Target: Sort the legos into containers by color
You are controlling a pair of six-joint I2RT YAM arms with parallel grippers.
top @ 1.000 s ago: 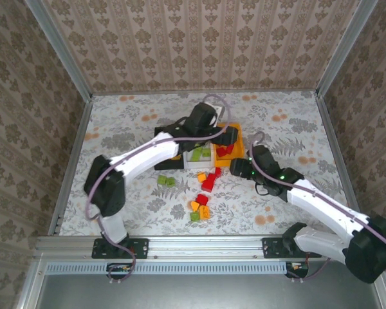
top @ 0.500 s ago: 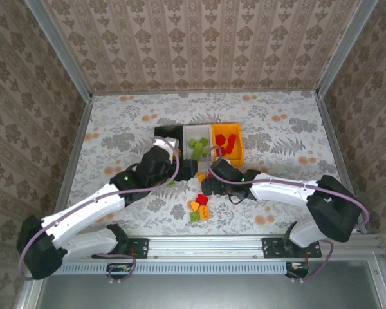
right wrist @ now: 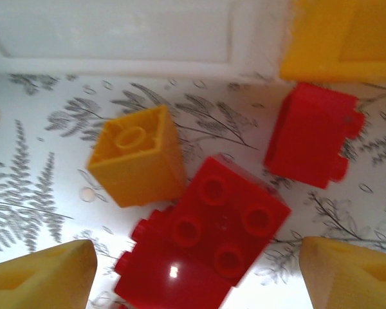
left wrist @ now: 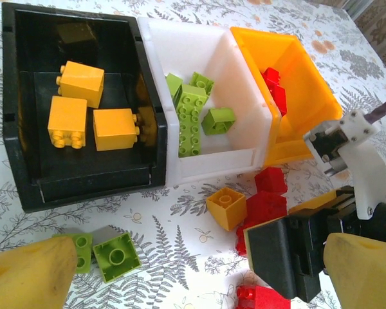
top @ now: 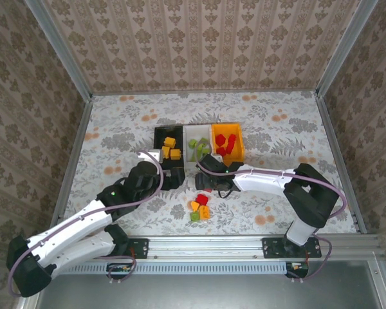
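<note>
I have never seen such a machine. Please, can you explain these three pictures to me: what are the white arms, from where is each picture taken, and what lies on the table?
These are two robot arms bolted at the near edge of the table, each ending in a two-finger gripper. The wide picture comes from a fixed camera above and behind them. The two close pictures come from small cameras on the wrists. The yellow shapes in their bottom corners are the gripper's own fingers.

Three bins stand in a row: a black bin holding orange-yellow bricks, a white bin holding green ones, and an orange bin holding red ones. More loose bricks lie in front.

The left gripper is open and holds nothing. The right gripper is open too, with a finger on each side of a red brick, not yet closed on it.
</note>
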